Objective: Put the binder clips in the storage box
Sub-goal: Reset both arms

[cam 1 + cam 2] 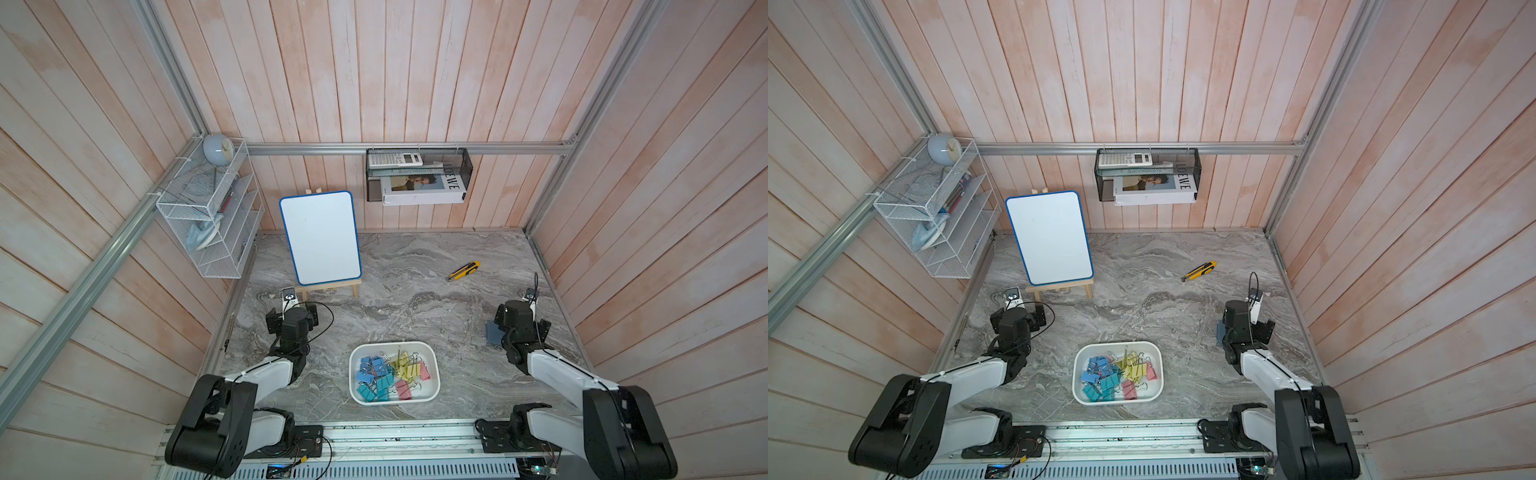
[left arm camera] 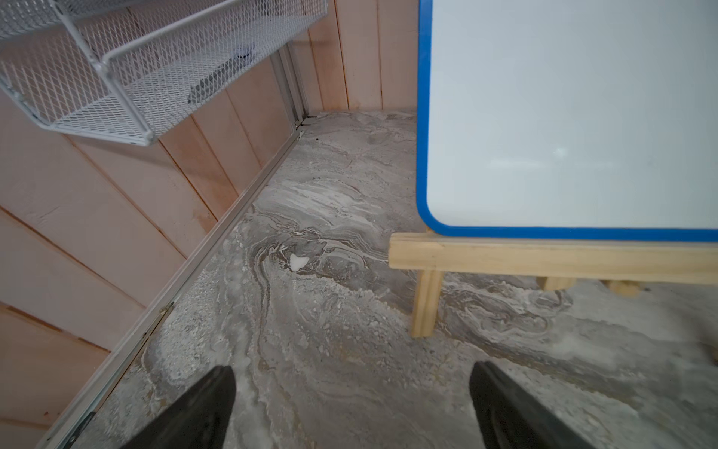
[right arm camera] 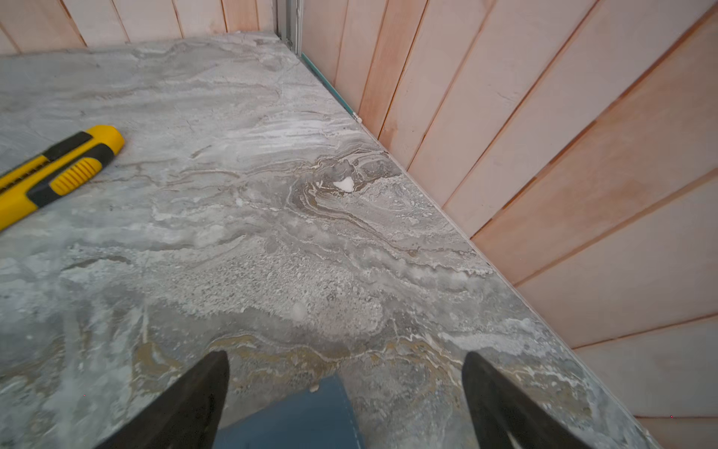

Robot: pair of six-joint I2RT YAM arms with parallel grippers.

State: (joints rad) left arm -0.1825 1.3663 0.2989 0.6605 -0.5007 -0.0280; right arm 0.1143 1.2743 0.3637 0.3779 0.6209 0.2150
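In both top views the binder clips (image 1: pixel 388 374) (image 1: pixel 1117 374) lie heaped inside the storage box (image 1: pixel 437 374) (image 1: pixel 1160 374), with blue, teal, yellow and pink ones tangled together. The left hand (image 1: pixel 293 318) hangs over the counter (image 1: pixel 395 299) beyond the box's far left corner. The right hand (image 1: pixel 519 322) hangs beyond its far right corner. Both hands point away from the box, so it lies behind and inward of each, about equally near. A yellow-and-black utility knife (image 1: pixel 464 270) lies well beyond the box, far and to the right. A slate-blue piece (image 1: pixel 491 332) shows just beside the right hand, on the side facing the box. It is too small here to name.

In the left wrist view, the left hand's two fingers (image 2: pixel 209 404) stand wide apart with nothing between them, over bare marble. Ahead is a whiteboard (image 2: pixel 563 116) on a wooden easel (image 2: pixel 544 256), with a white wire rack (image 2: pixel 116 77) on the wall. Neither the box nor any clip appears.

In the right wrist view, the right hand's fingers (image 3: pixel 194 400) are also spread wide and hold nothing. The slate-blue piece (image 3: pixel 295 420) lies on the counter close under the hand, in line with the gap between the fingers. The frame cuts it off, so I cannot tell what it is or how its long axis runs. The knife (image 3: pixel 54 175) lies apart from it.

The task looks done or nearly so. If that piece is a stray clip, the right arm is much the nearer. The carry would run back toward the box, opposite to where the hand now points.
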